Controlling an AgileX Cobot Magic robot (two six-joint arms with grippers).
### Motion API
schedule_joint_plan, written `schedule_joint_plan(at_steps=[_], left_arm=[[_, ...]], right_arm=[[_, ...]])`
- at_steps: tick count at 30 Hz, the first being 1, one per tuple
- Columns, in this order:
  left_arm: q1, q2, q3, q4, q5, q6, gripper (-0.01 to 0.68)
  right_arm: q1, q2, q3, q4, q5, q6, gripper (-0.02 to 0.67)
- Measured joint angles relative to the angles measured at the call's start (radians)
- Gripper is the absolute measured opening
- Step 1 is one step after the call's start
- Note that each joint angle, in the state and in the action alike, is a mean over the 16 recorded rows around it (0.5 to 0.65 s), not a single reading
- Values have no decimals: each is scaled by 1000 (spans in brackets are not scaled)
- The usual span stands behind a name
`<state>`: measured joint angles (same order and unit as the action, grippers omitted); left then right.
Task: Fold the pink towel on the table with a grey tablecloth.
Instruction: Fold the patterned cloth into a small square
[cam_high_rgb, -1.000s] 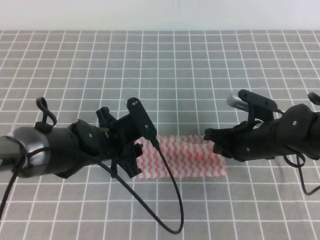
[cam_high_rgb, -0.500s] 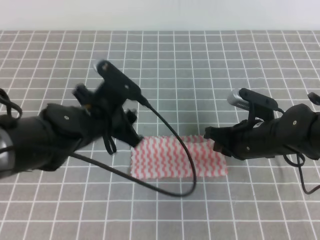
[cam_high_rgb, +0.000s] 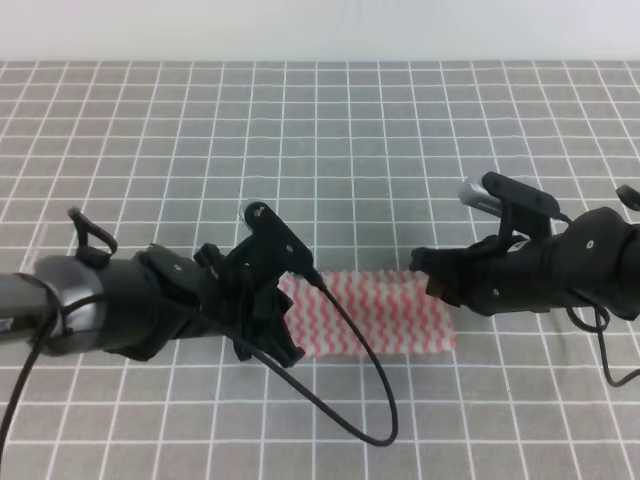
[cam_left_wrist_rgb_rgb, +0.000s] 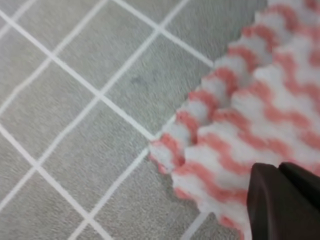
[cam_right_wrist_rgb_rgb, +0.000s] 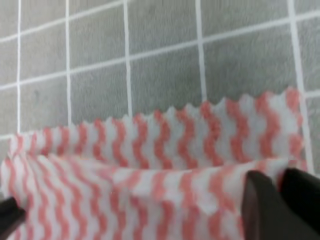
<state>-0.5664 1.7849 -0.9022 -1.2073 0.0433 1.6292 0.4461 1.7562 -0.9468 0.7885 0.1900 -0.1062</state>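
The pink towel (cam_high_rgb: 385, 315) lies as a folded strip on the table with a grey tablecloth (cam_high_rgb: 330, 150), between my two arms. My left gripper (cam_high_rgb: 280, 338) is low over the strip's left end. In the left wrist view its fingers (cam_left_wrist_rgb_rgb: 272, 200) are pressed together on the layered towel (cam_left_wrist_rgb_rgb: 250, 105) near a serrated corner. My right gripper (cam_high_rgb: 422, 272) sits at the strip's far right corner. The right wrist view shows its fingers (cam_right_wrist_rgb_rgb: 262, 200) apart over the upper layer of the towel (cam_right_wrist_rgb_rgb: 165, 145), which lies a little short of the lower layer's far edge.
A black cable (cam_high_rgb: 365, 400) from the left arm loops across the towel's left part and onto the cloth in front of it. Gridded grey cloth stretches all around, with a pale wall (cam_high_rgb: 320, 30) along the back edge.
Half a second ago the left arm was raised behind and left of the towel; it has come back down onto the left end. The right arm has barely moved.
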Motion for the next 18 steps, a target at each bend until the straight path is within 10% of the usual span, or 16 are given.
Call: schedule_joint_plan(at_steps=[11,18], left_arm=[[0,-5,-6,-16,-28,15,-2],[25,-105,-7,-99,45,-79,-2]], right_arm=[[0,0,-16,31,-37,-30,303],[0,-6,-75,-11,109,-75,191]])
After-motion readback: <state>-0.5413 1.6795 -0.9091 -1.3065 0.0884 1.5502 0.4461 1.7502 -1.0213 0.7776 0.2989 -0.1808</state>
